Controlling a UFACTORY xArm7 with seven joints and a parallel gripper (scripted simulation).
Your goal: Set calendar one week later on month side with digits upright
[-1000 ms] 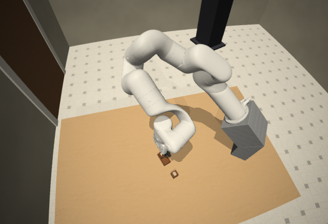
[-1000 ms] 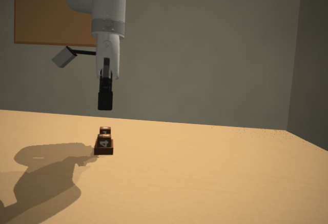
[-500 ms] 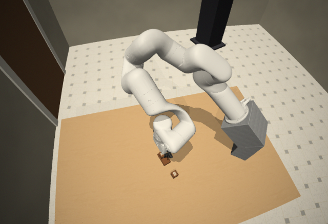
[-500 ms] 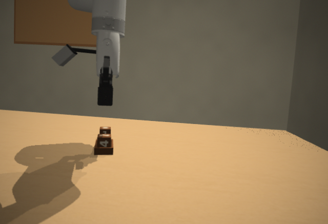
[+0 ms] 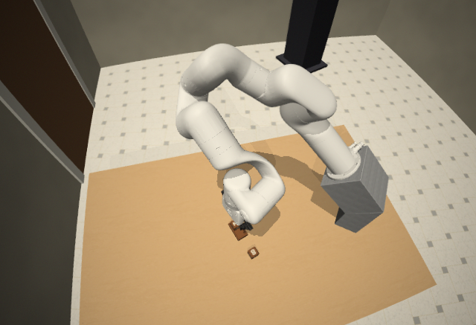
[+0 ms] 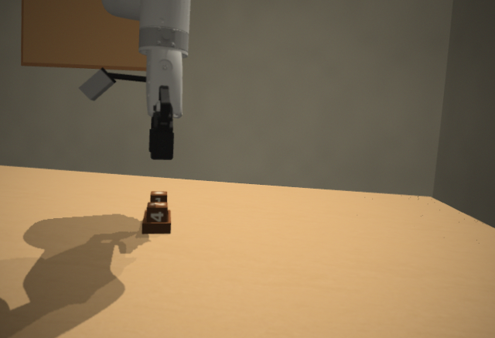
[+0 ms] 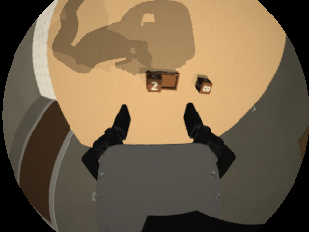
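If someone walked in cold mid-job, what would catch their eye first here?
The open gripper hanging well above the table, holding nothing, jaws spread wide. Directly below sits the small brown tray with one cube in it, a 4 on its near face. The other cube lies alone on the table, apart from the tray.
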